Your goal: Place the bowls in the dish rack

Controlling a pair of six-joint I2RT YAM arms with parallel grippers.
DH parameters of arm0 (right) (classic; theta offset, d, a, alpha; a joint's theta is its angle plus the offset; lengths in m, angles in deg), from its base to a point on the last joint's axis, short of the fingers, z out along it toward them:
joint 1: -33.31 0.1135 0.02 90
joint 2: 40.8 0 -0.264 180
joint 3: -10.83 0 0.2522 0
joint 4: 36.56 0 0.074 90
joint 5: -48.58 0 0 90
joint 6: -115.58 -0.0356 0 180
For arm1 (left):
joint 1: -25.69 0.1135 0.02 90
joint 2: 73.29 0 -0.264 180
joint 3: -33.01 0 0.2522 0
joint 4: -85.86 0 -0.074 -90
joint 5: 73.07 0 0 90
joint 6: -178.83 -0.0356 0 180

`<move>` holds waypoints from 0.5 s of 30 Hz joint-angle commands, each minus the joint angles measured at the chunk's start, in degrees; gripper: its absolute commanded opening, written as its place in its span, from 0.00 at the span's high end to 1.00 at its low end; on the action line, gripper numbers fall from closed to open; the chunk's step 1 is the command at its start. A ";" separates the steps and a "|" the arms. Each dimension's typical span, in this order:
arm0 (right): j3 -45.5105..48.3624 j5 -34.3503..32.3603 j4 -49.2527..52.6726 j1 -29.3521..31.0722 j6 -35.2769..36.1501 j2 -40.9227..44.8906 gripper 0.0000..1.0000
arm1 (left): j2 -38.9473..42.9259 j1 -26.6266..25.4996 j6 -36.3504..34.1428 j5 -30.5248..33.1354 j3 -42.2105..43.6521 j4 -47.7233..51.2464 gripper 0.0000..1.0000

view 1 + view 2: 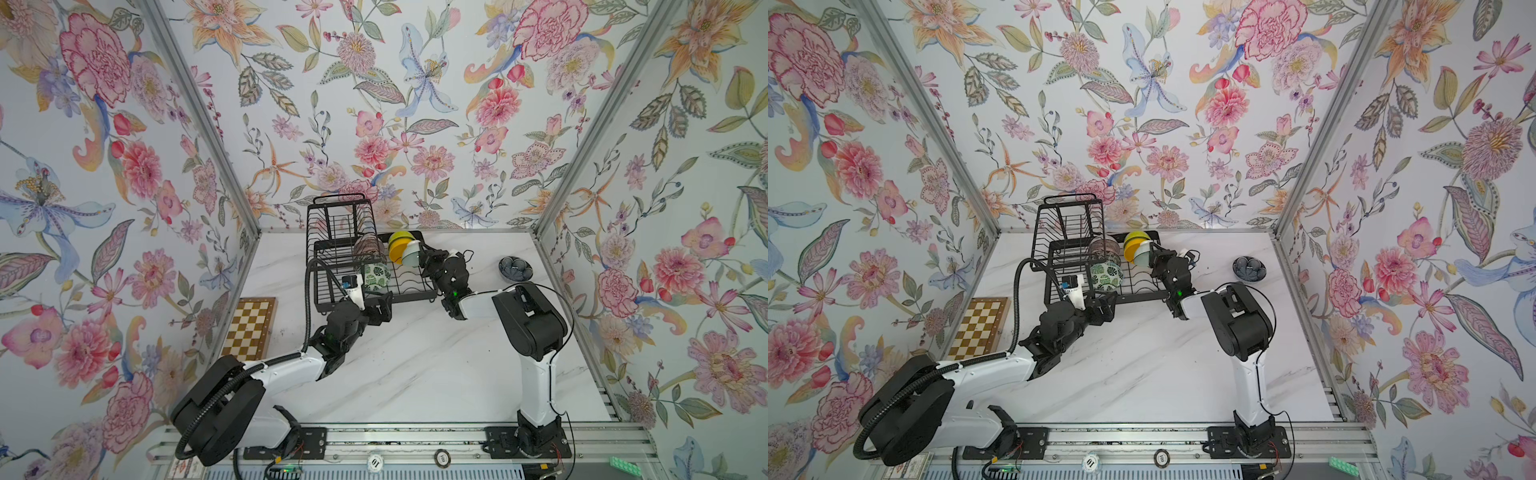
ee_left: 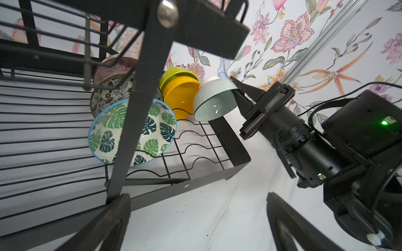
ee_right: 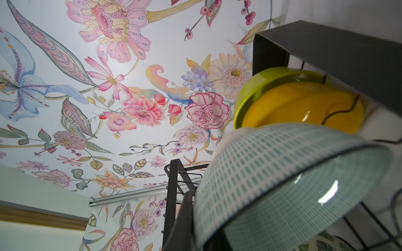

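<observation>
both top views look down from high; wrist views sit close, sharing the dish rack (image 2: 134,108).

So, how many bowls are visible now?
7. Five stand in the dish rack's lower tray: pink ribbed, black-and-white, green-leaf, lime green, orange-yellow. The pale celadon one is in the right claw at the rack's edge. The dark blue one sits on the table.

We record: black dish rack (image 1: 328,226); lime green bowl (image 2: 176,72); orange-yellow bowl (image 2: 180,97); teal-dashed celadon bowl (image 2: 214,100); green-leaf bowl (image 2: 104,130); pink ribbed bowl (image 2: 113,67); black-and-white bowl (image 2: 106,97); dark blue patterned bowl (image 1: 515,268).
</observation>
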 commanded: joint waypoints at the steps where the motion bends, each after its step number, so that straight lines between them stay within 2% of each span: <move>1: -3.28 -1.56 -3.38 0.53 -1.37 -0.78 1.00 | -0.36 0.54 0.56 -0.49 1.17 -3.43 0.01; 15: -8.33 -3.41 1.74 1.50 -2.77 -4.91 1.00 | -0.80 0.40 0.83 -0.33 1.44 -3.29 0.01</move>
